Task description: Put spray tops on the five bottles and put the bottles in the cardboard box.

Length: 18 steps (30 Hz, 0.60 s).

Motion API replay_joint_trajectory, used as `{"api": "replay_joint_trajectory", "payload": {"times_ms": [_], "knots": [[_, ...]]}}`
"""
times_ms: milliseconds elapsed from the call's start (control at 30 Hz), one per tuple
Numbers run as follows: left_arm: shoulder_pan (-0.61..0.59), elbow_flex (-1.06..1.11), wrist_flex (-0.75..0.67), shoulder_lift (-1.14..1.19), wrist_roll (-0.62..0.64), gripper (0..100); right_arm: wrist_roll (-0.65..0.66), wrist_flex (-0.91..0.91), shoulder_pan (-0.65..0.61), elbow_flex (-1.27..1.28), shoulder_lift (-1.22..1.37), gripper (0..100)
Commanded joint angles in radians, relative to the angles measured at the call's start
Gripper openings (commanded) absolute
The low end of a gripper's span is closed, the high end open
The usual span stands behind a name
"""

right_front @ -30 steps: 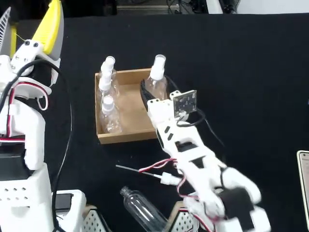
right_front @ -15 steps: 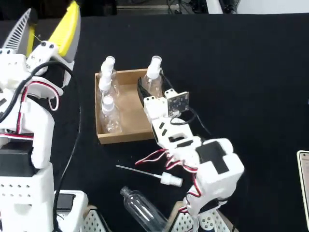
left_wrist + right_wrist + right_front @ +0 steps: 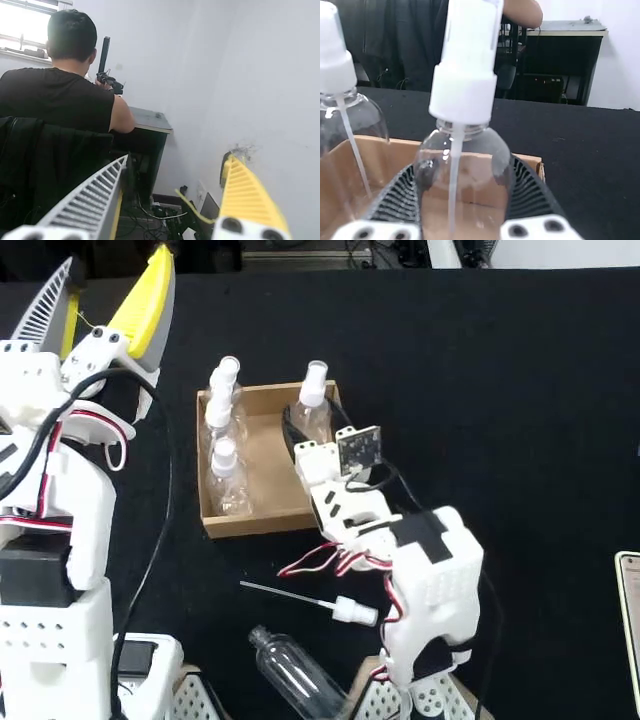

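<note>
Three capped clear bottles [image 3: 218,425] stood along the left wall of the cardboard box [image 3: 268,475]; a fourth bottle [image 3: 312,412] stood upright at its far right corner. An uncapped bottle [image 3: 295,675] lay on the tabletop [image 3: 520,390] near a loose spray top [image 3: 355,612].

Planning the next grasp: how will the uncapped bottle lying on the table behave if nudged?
Likely rolls: the uncapped bottle lies on its side on the table. It looks empty and clear, so it is probably light and slippery.

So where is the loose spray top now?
In the high view the spray top lies on the table between the cardboard box and the uncapped bottle.
</note>
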Motion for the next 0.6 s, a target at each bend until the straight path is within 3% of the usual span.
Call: {"api": "replay_joint_trajectory", "payload": {"times_ms": [0, 567], "knots": [[0.012, -0.013, -0.025, -0.006, -0.006, 27, -0.006, -0.031, -0.015, -0.051, -0.004, 1.2], [0.01, -0.012, -0.025, -0.006, -0.006, 27, -0.005, -0.023, -0.037, -0.025, -0.024, 1.7]]}}
